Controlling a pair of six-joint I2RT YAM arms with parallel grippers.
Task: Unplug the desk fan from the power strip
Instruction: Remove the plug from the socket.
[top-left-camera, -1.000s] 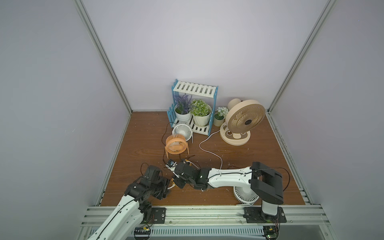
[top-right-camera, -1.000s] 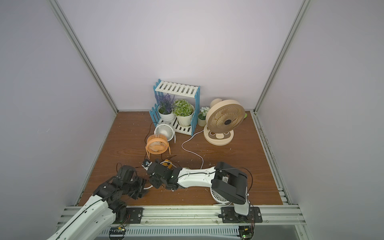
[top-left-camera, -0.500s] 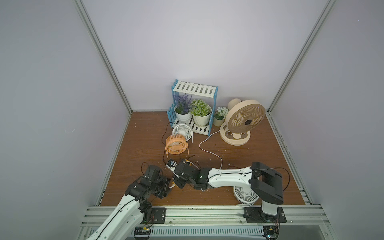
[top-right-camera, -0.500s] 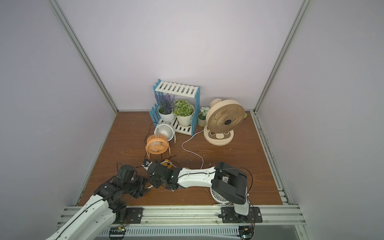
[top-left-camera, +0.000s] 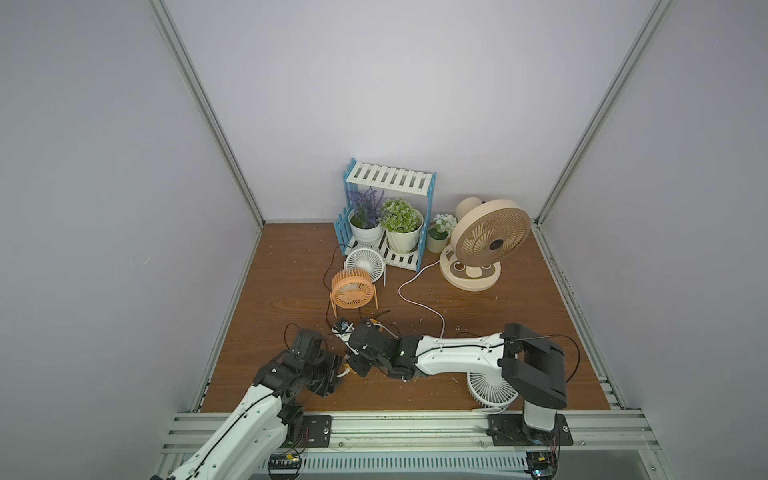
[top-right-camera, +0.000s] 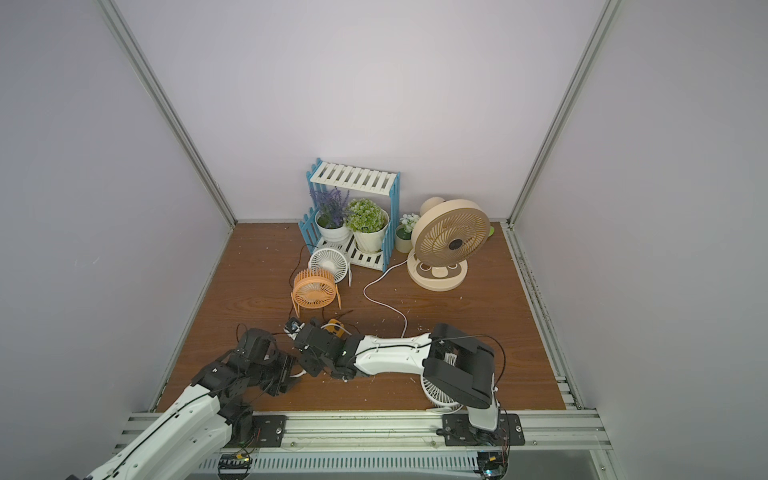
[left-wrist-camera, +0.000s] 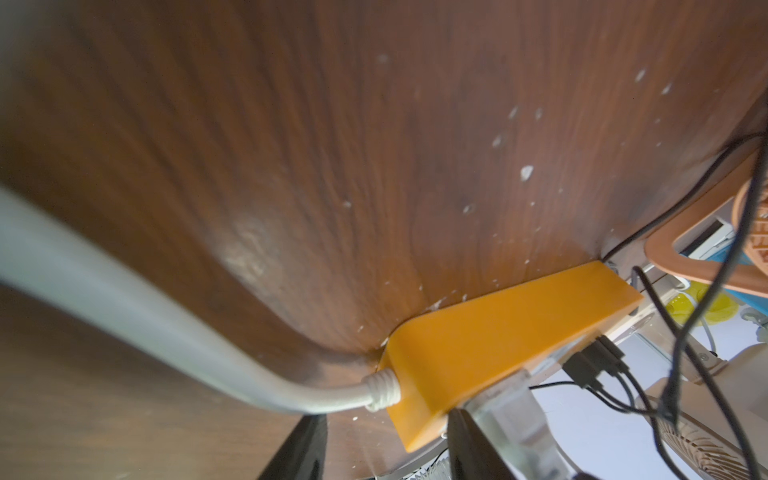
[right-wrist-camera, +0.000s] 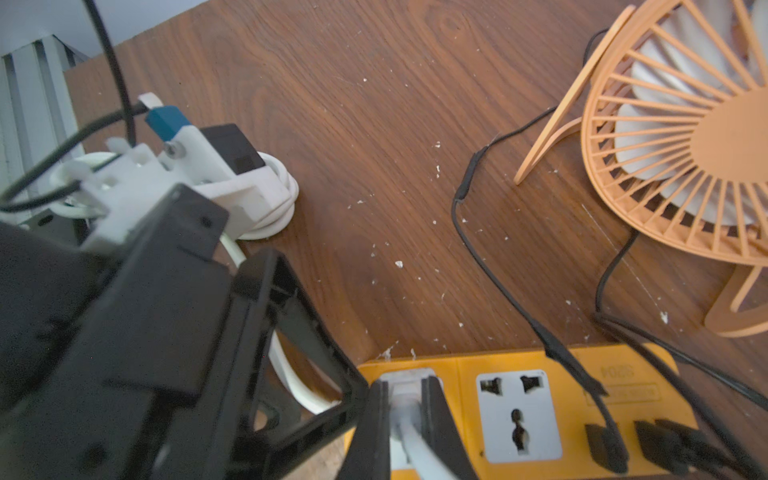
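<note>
Near the front of the wooden table (top-left-camera: 291, 303), just in front of the orange mini fan (top-left-camera: 352, 289): the power strip (right-wrist-camera: 463, 395), lying flat, with only a sliver of orange showing in both top views under the wrist of the right arm (top-left-camera: 453, 353). In the right wrist view, right gripper (right-wrist-camera: 405, 395) closed tight on a white plug (right-wrist-camera: 404, 379), one black finger flush against each side, plug seated in the end socket nearest the thick white cord (left-wrist-camera: 124, 299). Next along, a free white socket face (right-wrist-camera: 519, 415). Past that, black USB plugs (right-wrist-camera: 602, 446) in the port row, thin black leads (right-wrist-camera: 498, 282) trailing off toward the orange fan. At the strip's cord end, left gripper (left-wrist-camera: 384, 449) with jaws apart astride the corner, one black finger (left-wrist-camera: 511, 411) by the strip; cannot tell from so close and blurred a view whether truly clamped. Thick cord curving away into a coil beside the left arm. At the back right, the beige desk fan (top-left-camera: 490, 241), upright, well apart from the strip, its thin white cable (top-left-camera: 409, 295) snaking forward over the wood and vanishing under the right forearm. Also there: a white mini fan (top-left-camera: 365, 261) just behind the orange one, a blue-and-white rack (top-left-camera: 388, 178) holding potted plants (top-left-camera: 401, 216), and another white fan (top-left-camera: 492, 390) lying flat under the right elbow.
</note>
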